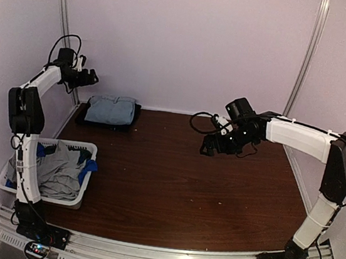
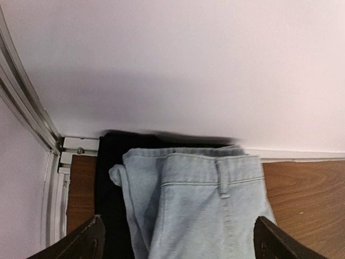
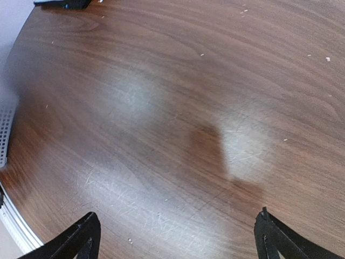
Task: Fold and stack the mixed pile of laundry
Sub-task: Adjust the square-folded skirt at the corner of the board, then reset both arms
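Now, the tabletop first: the laundry pile sits in the basket at 8 o'clock, with the denim piece folded on the black shirt at 11. The left tool hangs above, wide open and empty. The right tool, toward 1, is the same. Sweep low and a finger could snag that denim and undo the fold.

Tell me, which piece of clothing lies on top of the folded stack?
The light-blue denim piece, lying flat on the black garment in the far left corner. The grey item and the bright-blue item lie crumpled in the white basket.
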You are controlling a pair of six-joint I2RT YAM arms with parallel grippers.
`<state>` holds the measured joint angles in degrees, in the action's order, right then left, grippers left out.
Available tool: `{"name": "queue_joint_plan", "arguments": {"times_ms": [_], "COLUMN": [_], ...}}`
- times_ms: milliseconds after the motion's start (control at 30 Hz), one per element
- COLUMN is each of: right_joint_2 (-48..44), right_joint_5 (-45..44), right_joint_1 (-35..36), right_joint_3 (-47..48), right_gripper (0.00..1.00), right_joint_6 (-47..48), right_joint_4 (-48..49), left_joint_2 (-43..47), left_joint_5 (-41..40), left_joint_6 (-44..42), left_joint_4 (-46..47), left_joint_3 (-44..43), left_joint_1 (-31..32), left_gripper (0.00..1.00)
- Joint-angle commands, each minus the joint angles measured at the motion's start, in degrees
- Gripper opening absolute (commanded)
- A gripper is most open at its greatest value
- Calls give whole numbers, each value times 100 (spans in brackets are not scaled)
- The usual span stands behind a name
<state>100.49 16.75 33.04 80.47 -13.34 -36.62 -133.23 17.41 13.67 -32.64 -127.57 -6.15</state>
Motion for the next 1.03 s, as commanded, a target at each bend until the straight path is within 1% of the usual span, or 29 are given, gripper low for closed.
{"name": "queue_joint_plan", "arguments": {"times_ms": [0,33,67,167,200,233,367,433,500,600,733,800,900,1000], "right_joint_2": [-530,-625,-718,-1022,-1135,-1255,-1728,-1933,-2132,-2506,-3199,-3423,-3666,-3822], "right_joint_5": [-287,-285,-266,-141,-81,-25,484,702,966,1349,1563,1605,1630,1638], "right_joint_1": [-530,-664,-800,-1253,-1413,-1558,-1997,-2026,-2021,-1998,-1933,-1869,-1736,-1700], "right_joint_3": [255,274,303,358,352,309,-47,-348,-766,-1609,-2712,-3116,-3570,-3784], "right_gripper": [100,100,100,100,100,100,100,100,100,100,100,100,100,100], "right_joint_6": [135,146,154,158,140,108,-85,-121,-232,-503,-848,-968,-1069,-1030], "right_joint_4": [106,145,165,219,249,297,572,686,834,1193,1704,1810,1914,1922], "left_joint_2": [680,790,907,1273,1395,1598,2323,2674,3111,3851,4499,4709,4899,5114], "left_joint_5": [1139,1448,1573,1345,1194,992,-165,-673,-965,-1564,-1996,-2212,-2569,-2834], "left_joint_6": [1055,1172,1137,551,284,87,-345,-385,-238,223,934,1258,1528,1681], "left_joint_4": [32,111,127,-563,-804,-896,-1325,-1394,-1183,-562,25,214,364,469], "left_joint_3": [312,402,433,197,108,208,830,1330,2299,3776,5350,5896,6431,6611], "left_joint_1": [-233,-252,-207,123,297,489,1506,2037,2550,3244,3955,4228,4565,4649], "left_gripper": [97,98,98,98,98,98,98,98,98,98,98,98,98,98]}}
